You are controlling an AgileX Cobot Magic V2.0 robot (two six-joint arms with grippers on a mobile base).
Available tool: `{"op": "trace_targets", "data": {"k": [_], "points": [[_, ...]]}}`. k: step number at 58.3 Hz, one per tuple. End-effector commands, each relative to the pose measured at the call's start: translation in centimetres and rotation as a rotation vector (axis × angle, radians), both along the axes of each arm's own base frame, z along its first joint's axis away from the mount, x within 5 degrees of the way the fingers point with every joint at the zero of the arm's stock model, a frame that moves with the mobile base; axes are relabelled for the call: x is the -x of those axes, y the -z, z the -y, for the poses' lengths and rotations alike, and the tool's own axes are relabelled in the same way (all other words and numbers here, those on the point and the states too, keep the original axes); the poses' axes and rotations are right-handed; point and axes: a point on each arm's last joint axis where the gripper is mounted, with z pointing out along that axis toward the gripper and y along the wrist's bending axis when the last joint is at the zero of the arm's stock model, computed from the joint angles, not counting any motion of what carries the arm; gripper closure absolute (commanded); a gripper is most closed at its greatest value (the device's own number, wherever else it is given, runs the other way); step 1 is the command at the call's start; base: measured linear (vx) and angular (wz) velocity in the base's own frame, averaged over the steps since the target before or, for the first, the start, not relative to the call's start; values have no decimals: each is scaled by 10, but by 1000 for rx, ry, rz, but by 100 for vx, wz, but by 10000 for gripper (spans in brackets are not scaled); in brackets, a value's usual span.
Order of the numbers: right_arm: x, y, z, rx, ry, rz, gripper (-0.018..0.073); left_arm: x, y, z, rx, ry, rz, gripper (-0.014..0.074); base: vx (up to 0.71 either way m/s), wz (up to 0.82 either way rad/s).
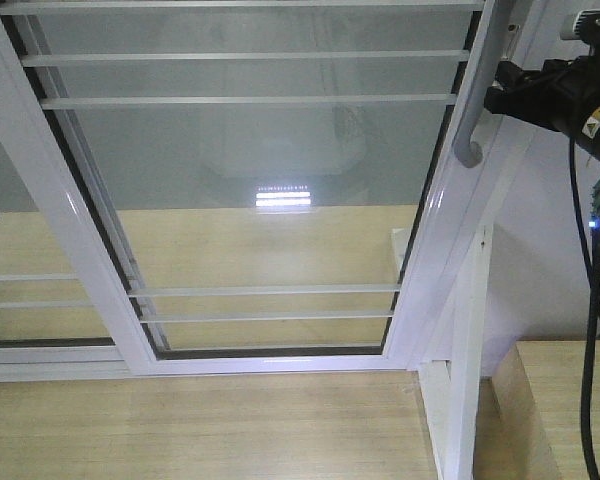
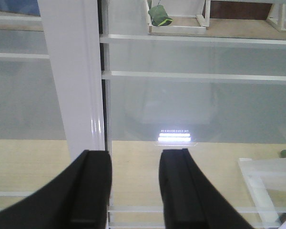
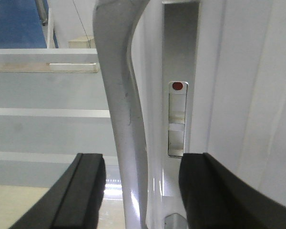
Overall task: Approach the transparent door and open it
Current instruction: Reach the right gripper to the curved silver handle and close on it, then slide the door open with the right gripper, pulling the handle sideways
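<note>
Transparent door [image 1: 260,170]: upright grey handle [image 3: 118,95] lies between the right gripper's [image 3: 142,191] spread, unclenched jaws. Left gripper [image 2: 133,191] released, well apart.

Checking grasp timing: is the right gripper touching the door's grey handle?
Apart. The right wrist view shows the grey handle between the right gripper's open fingers, a gap on each side.

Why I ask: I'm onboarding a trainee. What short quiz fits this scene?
1. True or false: the right gripper has open jaws flanking the curved grey metal pull handle of the white-framed transparent door.
2. The left gripper faces: A) a glossy white frame stile, B) a drawer, C) a cup?
3. The small dot on the latch indicator is ___.
Key: 1 true; 2 A; 3 red.
</note>
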Motion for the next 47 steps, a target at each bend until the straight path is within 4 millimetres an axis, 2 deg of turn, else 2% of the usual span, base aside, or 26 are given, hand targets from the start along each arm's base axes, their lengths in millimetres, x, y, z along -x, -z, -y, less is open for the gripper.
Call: {"op": "trace_targets", "data": {"k": [1, 25, 32, 47], "points": [[-8, -27, -3, -35, -40, 142, 131, -3, -19, 1, 20, -1, 114, 205, 0, 0], [-49, -17, -7, -27, -94, 155, 137, -3, -18, 1, 19, -1, 108, 205, 0, 0], [-58, -17, -7, -44, -91, 159, 175, -3, -18, 1, 19, -1, 108, 205, 0, 0], [-62, -9, -8, -50, -96, 145, 293, -3, -18, 1, 19, -1, 108, 205, 0, 0]]}}
